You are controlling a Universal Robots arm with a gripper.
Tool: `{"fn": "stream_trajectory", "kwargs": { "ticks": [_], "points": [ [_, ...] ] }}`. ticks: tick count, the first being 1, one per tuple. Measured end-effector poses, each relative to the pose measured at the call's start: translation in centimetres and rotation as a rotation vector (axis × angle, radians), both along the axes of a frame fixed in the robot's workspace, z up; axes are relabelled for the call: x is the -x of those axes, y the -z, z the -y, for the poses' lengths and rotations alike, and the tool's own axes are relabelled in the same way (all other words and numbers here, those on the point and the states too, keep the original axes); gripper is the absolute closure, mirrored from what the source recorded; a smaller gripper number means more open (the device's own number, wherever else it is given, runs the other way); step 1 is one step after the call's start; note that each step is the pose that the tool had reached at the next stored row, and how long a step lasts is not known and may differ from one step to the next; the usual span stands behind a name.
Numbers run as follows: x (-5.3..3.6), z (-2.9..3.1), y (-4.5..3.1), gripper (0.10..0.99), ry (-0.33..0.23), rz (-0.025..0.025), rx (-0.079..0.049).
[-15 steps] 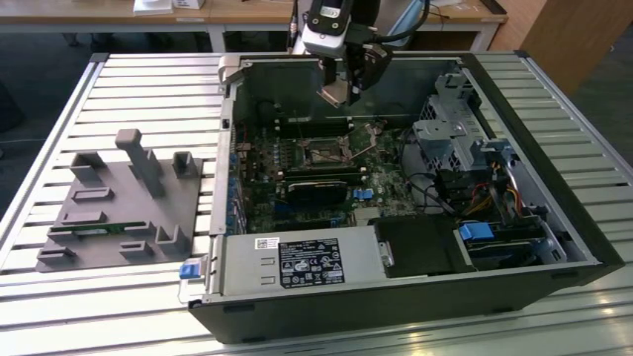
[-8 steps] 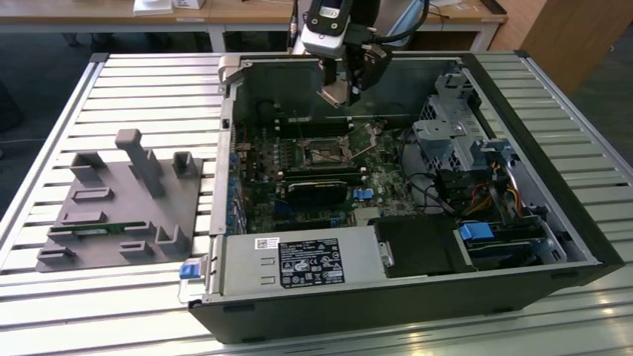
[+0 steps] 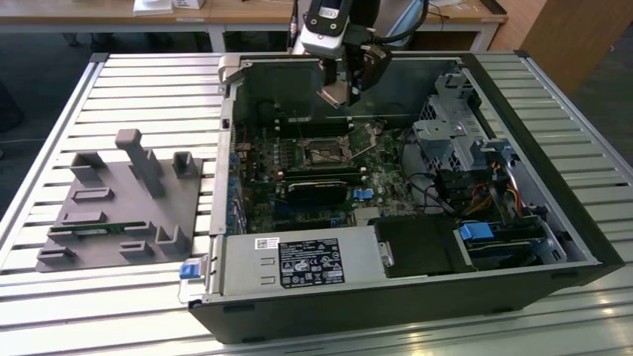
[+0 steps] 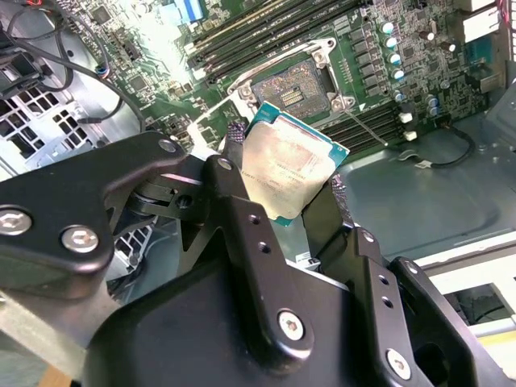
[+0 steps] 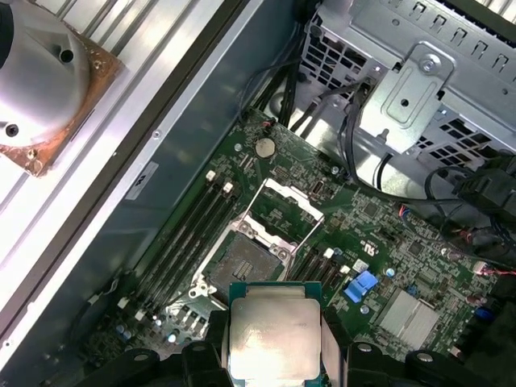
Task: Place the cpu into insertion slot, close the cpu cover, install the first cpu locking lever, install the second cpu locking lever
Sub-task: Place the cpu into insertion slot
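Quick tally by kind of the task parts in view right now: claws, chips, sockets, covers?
claw: 1
cpu: 1, gripped in the claw
insertion slot: 1, empty
cpu cover: 1, raised open
Total: 4

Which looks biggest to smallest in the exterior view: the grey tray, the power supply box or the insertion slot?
1. grey tray
2. power supply box, a bit smaller
3. insertion slot, by far smallest

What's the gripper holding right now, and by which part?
The gripper holds the cpu by two opposite edges, pinched between its fingers, clear of the insertion slot.
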State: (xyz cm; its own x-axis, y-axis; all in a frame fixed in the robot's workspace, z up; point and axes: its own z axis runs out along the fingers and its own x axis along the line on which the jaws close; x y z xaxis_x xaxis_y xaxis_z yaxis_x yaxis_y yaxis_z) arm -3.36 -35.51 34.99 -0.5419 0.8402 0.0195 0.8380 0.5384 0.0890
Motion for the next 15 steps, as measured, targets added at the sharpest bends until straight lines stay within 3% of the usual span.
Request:
{"fn": "stream_trajectory", "kwargs": {
  "ticks": [15],
  "points": [
    [0.0,0.0,0.12,0.545,0.023,0.0,0.0]
  ]
}}
